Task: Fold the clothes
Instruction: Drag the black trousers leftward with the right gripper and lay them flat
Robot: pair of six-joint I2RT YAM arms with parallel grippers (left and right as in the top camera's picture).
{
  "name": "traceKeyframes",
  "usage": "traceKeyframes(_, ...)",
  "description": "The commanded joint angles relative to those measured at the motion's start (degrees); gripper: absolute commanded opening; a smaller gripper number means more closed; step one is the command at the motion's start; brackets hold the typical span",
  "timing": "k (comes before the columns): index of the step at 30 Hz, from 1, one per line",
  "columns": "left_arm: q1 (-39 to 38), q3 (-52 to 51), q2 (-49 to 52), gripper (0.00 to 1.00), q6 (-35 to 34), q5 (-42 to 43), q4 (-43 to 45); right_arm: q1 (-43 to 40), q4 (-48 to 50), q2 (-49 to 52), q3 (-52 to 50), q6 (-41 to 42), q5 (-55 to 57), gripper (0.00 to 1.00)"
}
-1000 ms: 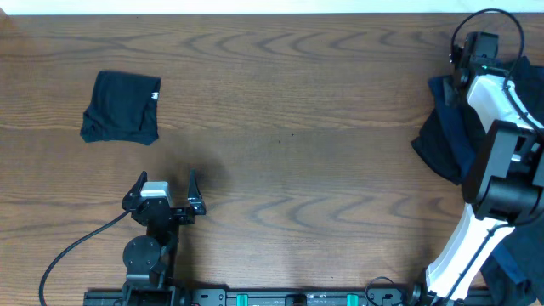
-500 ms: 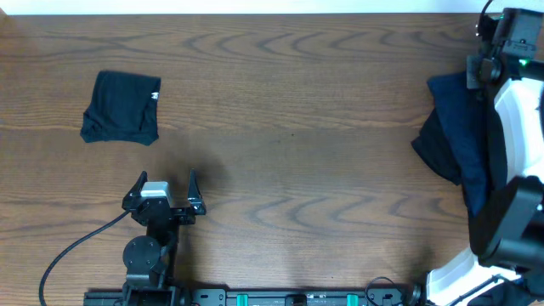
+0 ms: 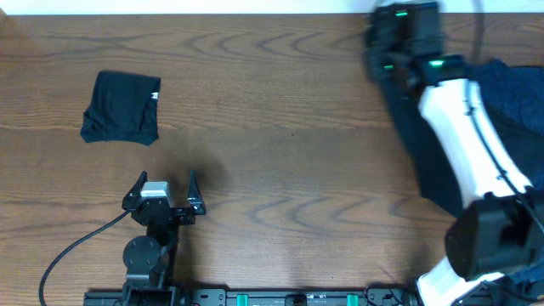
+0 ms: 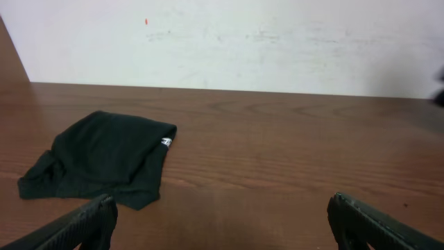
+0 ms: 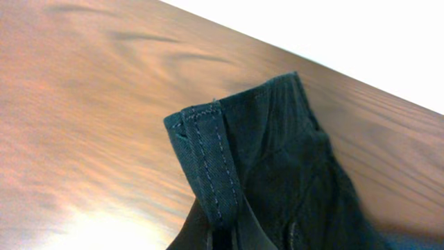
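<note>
While the left hand point(image 3: 167, 181) gapes wide, the right hand point(image 3: 382, 53) pinches a dark garment point(image 5: 277, 170) stretched lengthwise toward the near right.

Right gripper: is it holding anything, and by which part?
Yes. The right gripper is shut on a dark garment, pinching it at its stitched edge. The left gripper is open and holds nothing.

Folded garment point(image 3: 121, 107) on table point(image 3: 289, 170) far left; left gripper point(image 3: 164, 180) just before it; garment heap point(image 3: 510, 85) at right edge, under right arm point(image 3: 463, 119).
</note>
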Motion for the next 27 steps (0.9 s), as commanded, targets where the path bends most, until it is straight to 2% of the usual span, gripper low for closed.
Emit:
traceKeyframes(1,-0.15,-1.16,-0.37,0.98,0.76,-0.52,-2.1,7.34,3.08,6.62,0.5,4.68,-6.14,0.01)
traceKeyframes(10,-0.15,-1.16,-0.37,0.98,0.76,-0.5,-2.1,23.61,12.68,19.32,0.5,9.09,-6.12,0.01)
traceKeyframes(18,-0.15,-1.16,-0.37,0.98,0.76,-0.52,-2.12,31.3,14.64,19.58,0.55,6.08,0.63,0.07)
traceKeyframes(19,-0.15,-1.16,-0.37,0.98,0.76,-0.52,-2.1,31.34,14.43,19.56,0.55,6.08,0.55,0.11)
traceKeyframes(21,-0.15,-1.16,-0.37,0.98,0.76,-0.52,-2.1,31.32,13.68,19.37,0.55,6.1,-0.46,0.31)
traceKeyframes(27,-0.15,-1.16,-0.37,0.98,0.76,-0.52,-2.1,29.0,11.96,15.39,0.55,7.08,-3.26,0.4)
